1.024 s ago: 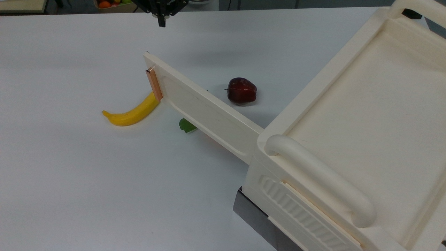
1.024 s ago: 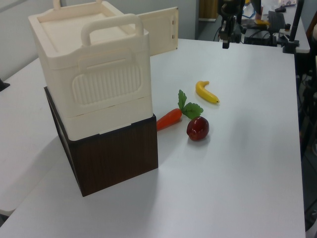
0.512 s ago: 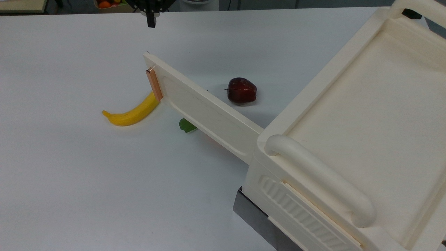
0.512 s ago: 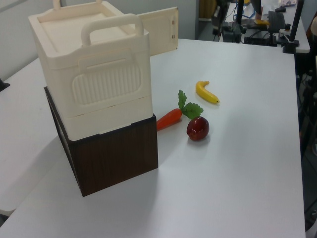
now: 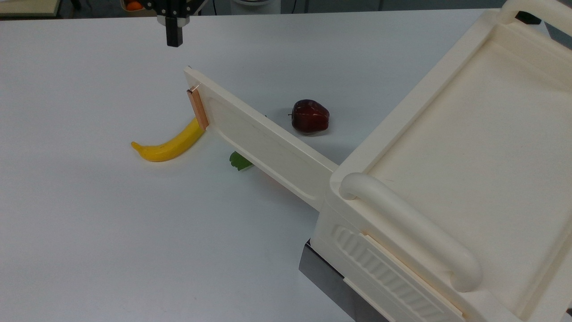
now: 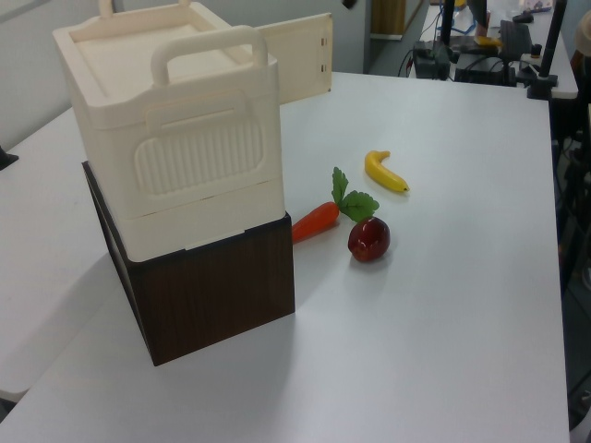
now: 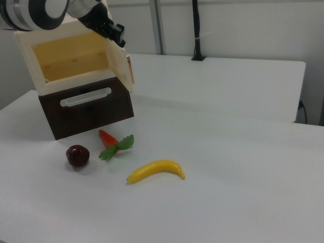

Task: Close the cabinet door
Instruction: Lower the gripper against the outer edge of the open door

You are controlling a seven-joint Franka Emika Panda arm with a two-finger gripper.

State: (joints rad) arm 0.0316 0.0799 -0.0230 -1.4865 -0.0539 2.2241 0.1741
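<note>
The cabinet door [image 5: 263, 143] stands swung wide open from the cabinet [image 5: 451, 179], its copper strip [image 5: 197, 108] below and just right of the gripper [image 5: 174, 38] in the top view, whose fingers look pressed together, the banana [image 5: 167, 145], apple [image 5: 310, 116] and carrot [image 6: 316, 220] lying farther off

top view: high, close over the cabinet [image 5: 469, 147] top. left view: behind its ribbed side. right view: low, facing open front. All share banana [image 5: 170, 144].
</note>
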